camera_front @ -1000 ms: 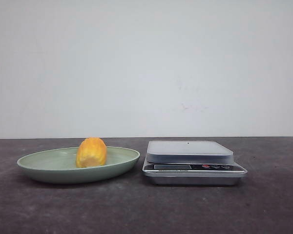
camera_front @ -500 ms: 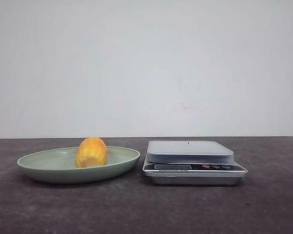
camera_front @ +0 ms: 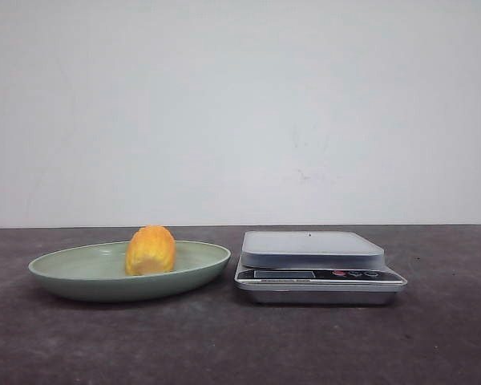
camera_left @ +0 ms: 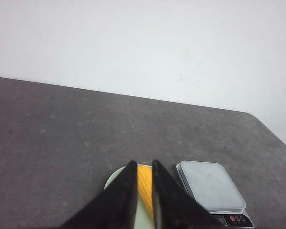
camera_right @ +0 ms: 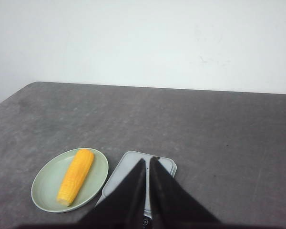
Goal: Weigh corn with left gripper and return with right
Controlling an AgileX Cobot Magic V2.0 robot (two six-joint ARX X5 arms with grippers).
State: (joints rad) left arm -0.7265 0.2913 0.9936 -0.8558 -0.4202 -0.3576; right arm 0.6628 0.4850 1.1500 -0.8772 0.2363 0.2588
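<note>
The corn (camera_front: 150, 251) is a yellow-orange cob lying in a pale green plate (camera_front: 64, 277) on the left of the table. From the front I see it end-on; in the right wrist view the corn (camera_right: 76, 175) shows full length. A silver kitchen scale (camera_front: 313, 249) with an empty platform stands just right of the plate. My left gripper (camera_left: 143, 163) hovers high above the corn (camera_left: 145, 188), its fingers a little apart and holding nothing. My right gripper (camera_right: 148, 160) hangs above the scale (camera_right: 128, 167), its fingers nearly together and empty. Neither gripper appears in the front view.
The dark grey tabletop (camera_front: 433, 337) runs to a white wall behind. The scale's display and buttons (camera_front: 353, 274) face the front edge. The plate (camera_right: 47, 183) and scale nearly touch.
</note>
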